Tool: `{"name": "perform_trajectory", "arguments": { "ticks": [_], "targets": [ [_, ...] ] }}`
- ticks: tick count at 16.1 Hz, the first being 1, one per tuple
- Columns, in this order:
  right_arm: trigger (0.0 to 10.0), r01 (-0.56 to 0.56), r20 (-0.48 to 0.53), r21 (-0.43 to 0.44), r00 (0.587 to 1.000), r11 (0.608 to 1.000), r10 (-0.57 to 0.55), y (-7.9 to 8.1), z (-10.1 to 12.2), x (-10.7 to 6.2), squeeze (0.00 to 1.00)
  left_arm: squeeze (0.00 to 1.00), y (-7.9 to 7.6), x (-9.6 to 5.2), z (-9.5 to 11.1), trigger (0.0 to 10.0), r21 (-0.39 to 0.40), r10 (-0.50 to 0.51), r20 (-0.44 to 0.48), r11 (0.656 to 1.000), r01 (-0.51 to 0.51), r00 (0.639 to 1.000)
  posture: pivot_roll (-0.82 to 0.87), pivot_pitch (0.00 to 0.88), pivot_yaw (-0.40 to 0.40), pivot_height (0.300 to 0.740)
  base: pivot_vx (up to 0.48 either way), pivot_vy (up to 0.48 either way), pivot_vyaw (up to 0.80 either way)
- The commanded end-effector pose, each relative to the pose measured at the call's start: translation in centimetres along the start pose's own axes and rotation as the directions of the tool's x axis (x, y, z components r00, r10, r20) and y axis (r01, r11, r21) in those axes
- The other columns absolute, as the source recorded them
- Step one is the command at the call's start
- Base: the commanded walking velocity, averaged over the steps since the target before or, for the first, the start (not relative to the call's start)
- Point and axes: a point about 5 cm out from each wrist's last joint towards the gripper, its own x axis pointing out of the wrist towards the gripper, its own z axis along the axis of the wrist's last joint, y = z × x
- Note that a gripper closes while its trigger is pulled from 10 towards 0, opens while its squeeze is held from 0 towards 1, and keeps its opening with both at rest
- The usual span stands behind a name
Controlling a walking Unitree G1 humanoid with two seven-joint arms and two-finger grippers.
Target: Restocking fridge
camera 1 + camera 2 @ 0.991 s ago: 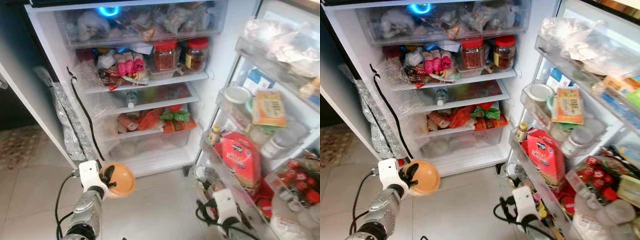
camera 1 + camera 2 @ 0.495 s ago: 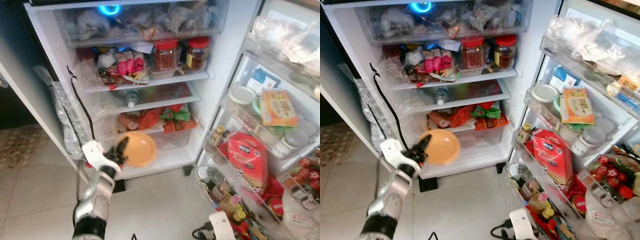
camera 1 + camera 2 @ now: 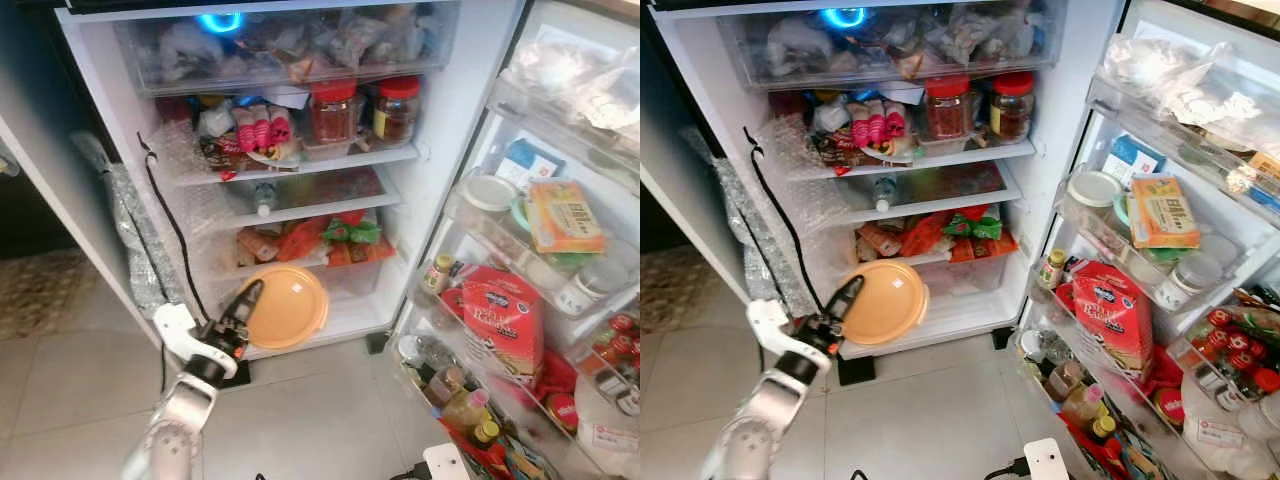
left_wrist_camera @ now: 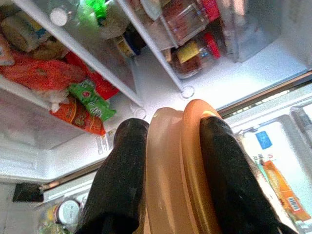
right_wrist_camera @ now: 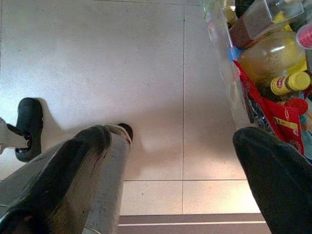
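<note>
The left gripper (image 3: 243, 312) pinches the rim of an orange lidded tub (image 3: 284, 306), holding it up in front of the fridge (image 3: 440, 110) by the bottom drawer (image 3: 345, 285). Jars (image 3: 333, 110) stand on the upper shelf. The door bins (image 3: 497, 345) hold a red carton (image 3: 500, 320) and bottles (image 5: 273, 61). The right gripper (image 5: 183, 168) hangs spread wide over the floor (image 5: 146, 73).

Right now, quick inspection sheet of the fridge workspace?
Surface: tiled floor; open fridge with lit shelves.
Job's things: orange lidded container, held face-on before the bottom compartment.
Clutter: two red-lidded jars on the upper shelf; red and green packets lower; red carton in the door rack.
Hands: left hand shut on the container; right hand open above the floor.
Cables: black cable down the fridge's left wall.
Surroundings: patterned rug on the floor left of the fridge.
</note>
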Motion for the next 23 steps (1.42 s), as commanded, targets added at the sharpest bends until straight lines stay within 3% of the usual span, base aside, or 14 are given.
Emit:
{"name": "perform_trajectory", "arguments": {
  "ticks": [1,3,7,13,23],
  "targets": [
    [10.0,0.009,-0.024,0.002,1.000,1.000,-0.009,-0.1,-0.5,-0.1,0.00,0.00,-0.7,-0.5,-0.1,10.0,-0.021,-0.016,-0.021,1.000,0.015,1.000,-0.18,0.029,-0.038,0.740,0.000,0.000,0.00],
    [10.0,0.012,-0.024,0.006,1.000,1.000,-0.012,-0.1,-0.4,0.0,0.00,0.00,-0.9,-0.9,-0.1,10.0,0.014,0.004,-0.050,1.000,-0.003,0.999,-0.17,0.027,-0.041,0.740,0.000,0.000,0.00],
    [10.0,0.001,-0.033,0.020,0.999,1.000,-0.001,0.2,-0.6,-0.1,0.00,0.00,-0.1,0.6,0.3,10.0,0.175,0.145,-0.045,0.975,-0.135,0.988,-0.18,0.041,-0.034,0.740,0.000,0.000,0.00],
    [10.0,0.003,-0.056,0.039,0.998,0.999,-0.001,0.2,-1.4,-0.3,0.00,0.00,-0.2,1.6,-0.2,10.0,0.252,0.153,-0.100,0.960,-0.124,0.983,-0.19,0.067,-0.024,0.740,0.041,0.000,0.00],
    [10.0,-0.010,-0.088,0.002,0.996,1.000,0.010,0.5,-2.2,-0.5,0.00,0.00,-0.1,1.9,-0.4,10.0,0.270,0.166,-0.102,0.954,-0.133,0.981,-0.19,0.081,-0.023,0.740,0.307,0.000,0.00]
  ]
}}
